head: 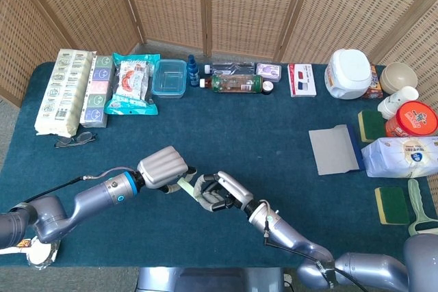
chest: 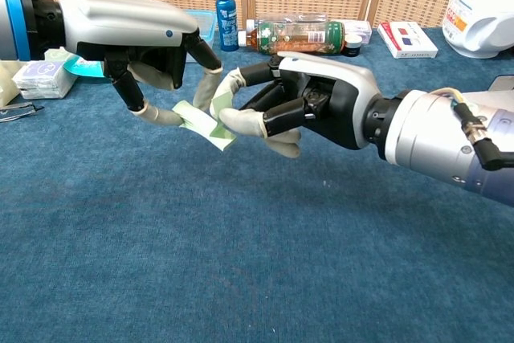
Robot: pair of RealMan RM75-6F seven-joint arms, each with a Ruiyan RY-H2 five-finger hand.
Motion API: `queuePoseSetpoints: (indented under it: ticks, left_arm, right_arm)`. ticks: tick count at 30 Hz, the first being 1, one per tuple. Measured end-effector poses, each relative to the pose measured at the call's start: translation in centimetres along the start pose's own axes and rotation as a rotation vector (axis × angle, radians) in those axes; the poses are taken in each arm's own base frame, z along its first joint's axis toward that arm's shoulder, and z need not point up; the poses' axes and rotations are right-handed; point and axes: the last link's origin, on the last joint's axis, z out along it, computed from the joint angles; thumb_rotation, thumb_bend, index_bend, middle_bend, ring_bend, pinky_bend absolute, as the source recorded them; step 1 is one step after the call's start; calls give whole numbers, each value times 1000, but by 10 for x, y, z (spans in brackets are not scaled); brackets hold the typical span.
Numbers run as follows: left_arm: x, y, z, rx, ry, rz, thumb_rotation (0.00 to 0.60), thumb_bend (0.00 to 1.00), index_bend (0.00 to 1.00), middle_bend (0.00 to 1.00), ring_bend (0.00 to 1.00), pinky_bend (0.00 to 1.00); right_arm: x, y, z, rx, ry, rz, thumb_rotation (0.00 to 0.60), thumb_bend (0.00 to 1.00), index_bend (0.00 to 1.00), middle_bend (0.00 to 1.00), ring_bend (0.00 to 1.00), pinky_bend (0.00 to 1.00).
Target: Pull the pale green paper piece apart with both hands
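**Both hands on the paper, tear not yet made**

Nearest me, above the blue table cloth (chest: 241, 263), my left hand (chest: 136, 34) and right hand (chest: 309, 102) meet fingertip to fingertip. The pale green paper piece (chest: 206, 124) sits between them, off the table, in one piece as far as I can tell. Left hand: thumb and a finger closed on the paper's left edge, other fingers curled under. Right hand: thumb and a fingertip pinching the right edge, remaining fingers loosely bent and holding nothing else.

Step in hand, by my reading: grip is set and the pull is about to start. The next move calls for drawing the hands apart, with both pinches kept firm. The hold areas look small, so I judge a slip more likely than a clean tear.

The chest view gives me the pinch detail and the paper's tilt. The head view shows only a sliver of paper (head: 185, 186) between left hand (head: 162, 167) and right hand (head: 219, 193).

The head view shows the far clutter: eyeglasses (head: 75, 139), clear plastic container (head: 169, 77), grey squeegee (head: 335, 148).
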Motion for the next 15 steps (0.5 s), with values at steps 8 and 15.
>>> queuePoseSetpoints:
  ticks: [8, 15]
  left_arm:
    - [-1, -1, 0, 4, -4, 3, 600, 464, 710, 1000, 1000, 1000]
    - [-5, -5, -2, 18, -14, 4, 600, 464, 710, 1000, 1000, 1000]
  right_arm:
    - [1, 1, 0, -1, 5, 1, 600, 476, 713, 967, 938, 861]
    - [2, 2, -1, -5, 6, 5, 600, 475, 738, 971, 938, 861]
